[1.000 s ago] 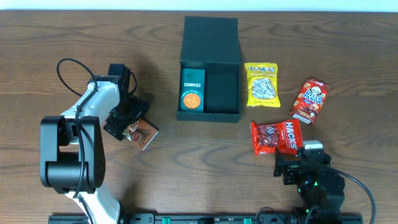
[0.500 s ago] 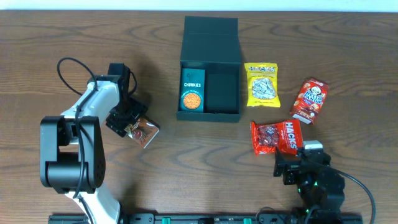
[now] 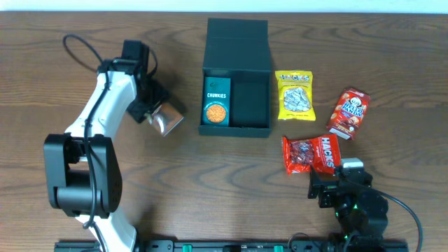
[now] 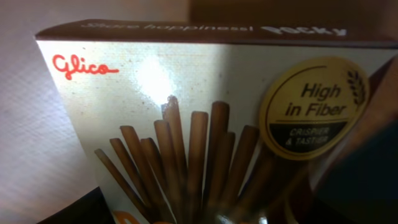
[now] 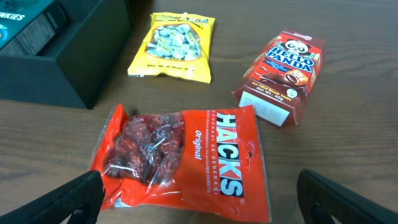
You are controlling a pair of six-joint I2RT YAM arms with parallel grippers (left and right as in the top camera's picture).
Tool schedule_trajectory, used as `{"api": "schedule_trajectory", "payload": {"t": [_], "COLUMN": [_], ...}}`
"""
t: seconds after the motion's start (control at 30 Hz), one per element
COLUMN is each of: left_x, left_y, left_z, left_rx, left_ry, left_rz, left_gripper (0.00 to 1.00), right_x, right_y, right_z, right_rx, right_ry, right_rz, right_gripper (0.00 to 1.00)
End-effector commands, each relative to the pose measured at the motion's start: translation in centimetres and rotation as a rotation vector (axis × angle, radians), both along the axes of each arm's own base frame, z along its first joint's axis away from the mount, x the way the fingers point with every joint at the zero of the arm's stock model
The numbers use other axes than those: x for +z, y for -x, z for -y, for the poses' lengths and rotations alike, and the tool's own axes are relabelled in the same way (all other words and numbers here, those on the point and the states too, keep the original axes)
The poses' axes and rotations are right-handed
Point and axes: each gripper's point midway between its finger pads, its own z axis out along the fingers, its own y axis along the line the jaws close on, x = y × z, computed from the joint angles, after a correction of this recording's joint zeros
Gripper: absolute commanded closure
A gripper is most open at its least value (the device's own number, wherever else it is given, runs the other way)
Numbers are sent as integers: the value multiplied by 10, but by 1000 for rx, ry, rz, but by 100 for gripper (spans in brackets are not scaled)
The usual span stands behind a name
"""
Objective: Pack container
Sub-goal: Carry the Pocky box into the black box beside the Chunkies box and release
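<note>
The left gripper (image 3: 155,114) is clenched on the tilted biscuit-stick box (image 3: 166,120), likely bound for the container (image 3: 238,43) just to its right; the right gripper (image 5: 199,186) sits open by the red candy bag (image 5: 180,152).

container (image 3: 236,42): dark matte teal-green
cookie box (image 3: 216,101): teal, orange cookie print
Pocky box (image 4: 186,112): cream, brown sticks, gold badge, red logo
candy bag (image 3: 295,96): yellow, silvery sweets
Hello Panda box (image 3: 348,112): red-brown
Hacks bag (image 3: 310,154): red, white lettering
table (image 3: 210,196): brown wood grain
</note>
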Motion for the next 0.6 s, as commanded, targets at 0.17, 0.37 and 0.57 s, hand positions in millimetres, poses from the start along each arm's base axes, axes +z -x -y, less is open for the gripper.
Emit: {"api": "schedule_trajectory", "payload": {"t": [0.17, 0.37, 0.57], "left_x": [56, 64, 59], "left_y": [-39, -54, -74], "left_z": [45, 81, 139], "left_rx": [-189, -301, -459], "left_ry": [-5, 23, 40], "left_rz": [175, 200, 209], "left_gripper": [34, 35, 35], "right_x": [-3, -3, -3], "right_y": [0, 0, 0], "right_z": [3, 3, 3], "right_rx": [-20, -20, -20], "right_ry": [-2, -2, -2], "right_rz": [-6, -6, -6], "right_gripper": [1, 1, 1]}}
